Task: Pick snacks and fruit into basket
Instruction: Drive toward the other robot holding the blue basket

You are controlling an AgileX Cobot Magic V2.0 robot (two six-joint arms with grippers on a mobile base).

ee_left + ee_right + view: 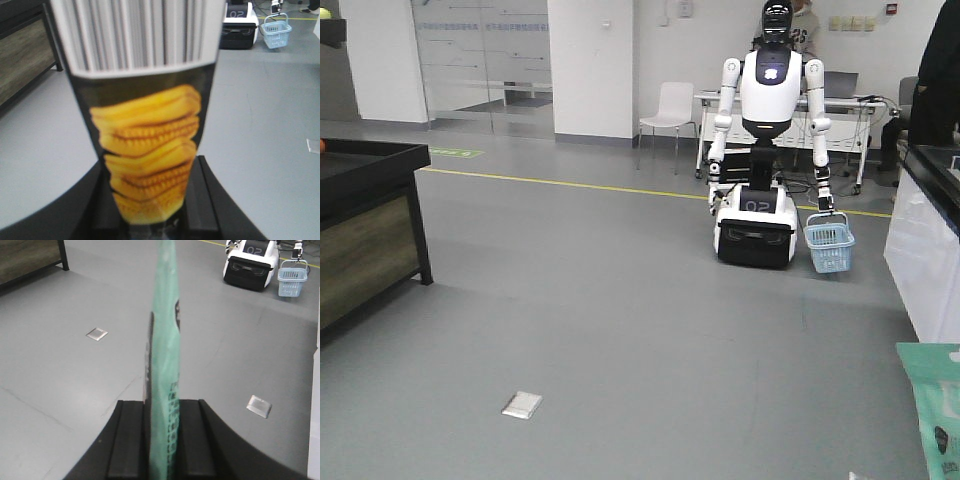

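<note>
The grey floor is taking up most of every view. Far off on it a white robot on a wheeled base is being seen, and "02" is being shown on the front of that base. A light-blue basket is being held by its handle in one hand of that robot, just beside the base. Whether it is touching the floor cannot be told.

The left wrist view is being filled by a dark pouch. It is being clamped between the left fingers, which are pressed against its two sides near its lower end. A barcode is being shown on a white band at its top. Below it there is a picture of stacked yellow ridged crisps, and no words are being made out.

The mint-green pouch is being gripped edge-on by the right fingers, closed on its two faces. It is being held upright above the floor, well apart from the basket. Dark print is running along its edge, too blurred to be read. A small metal plate is lying in the floor.
</note>
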